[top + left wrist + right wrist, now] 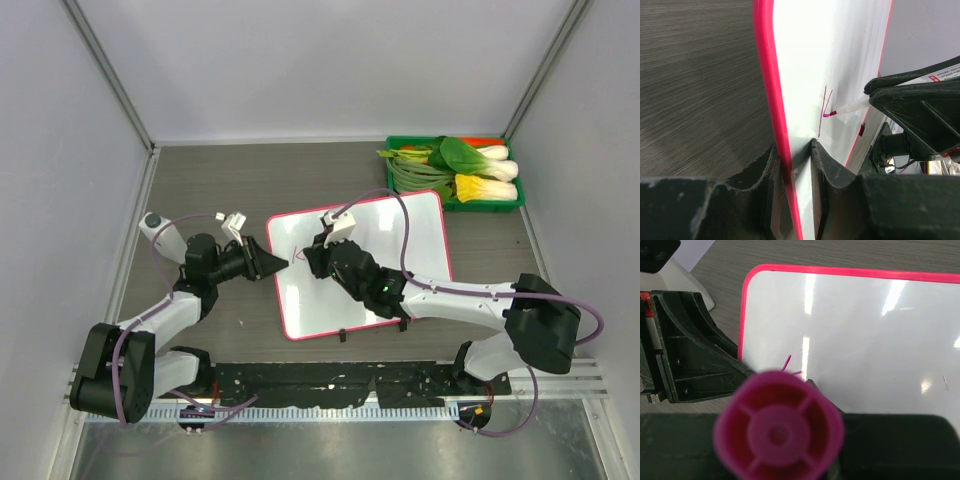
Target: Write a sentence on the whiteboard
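Note:
The whiteboard (420,240), white with a thin pink frame, lies tilted on the dark table. My left gripper (280,262) is shut on its left edge, and the pink frame (771,100) runs between the two black fingers. My right gripper (318,255) hangs over the board's left part, shut on a marker. The marker's round pink end cap (778,425) covers the lower middle of the right wrist view. Its pink tip (830,114) touches the board. Of the sentence, only a few thin pink strokes (824,107) show beside the tip, near the left frame (789,364).
A green tray (480,205) of vegetables stands at the back right, just beyond the board's far corner. Grey enclosure walls close in the table on the left, back and right. Two small black clips (342,335) sit on the board's near edge.

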